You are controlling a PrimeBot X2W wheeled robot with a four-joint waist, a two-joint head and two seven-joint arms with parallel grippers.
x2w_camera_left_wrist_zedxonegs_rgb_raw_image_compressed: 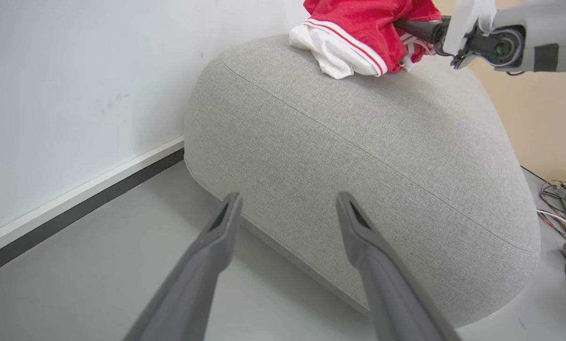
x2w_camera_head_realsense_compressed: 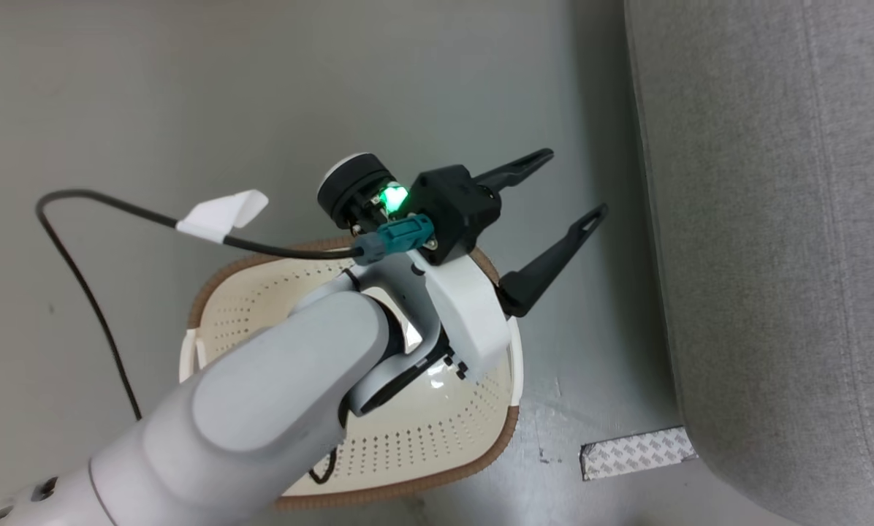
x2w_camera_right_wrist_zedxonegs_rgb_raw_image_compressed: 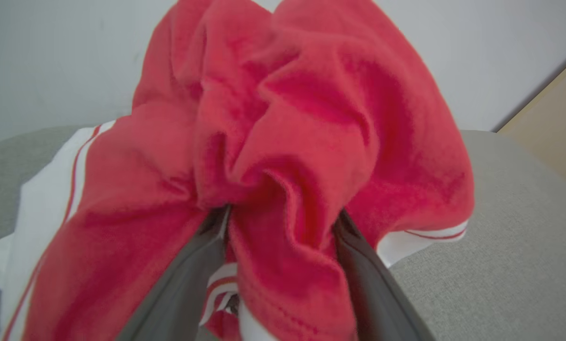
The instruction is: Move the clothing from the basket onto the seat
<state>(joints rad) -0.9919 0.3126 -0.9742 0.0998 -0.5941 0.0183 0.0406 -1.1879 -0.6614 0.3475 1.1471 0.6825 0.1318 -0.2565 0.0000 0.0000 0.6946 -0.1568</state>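
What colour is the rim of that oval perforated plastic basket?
Brown, woven-looking rim on the cream-white basket; head view shows it best.

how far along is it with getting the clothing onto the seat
Done: the clothing lies on top of the seat, and what shows of the basket is empty. In hand: the right gripper stands open, with the clothing bunched between its fingers. Left to do: drawing that gripper clear.
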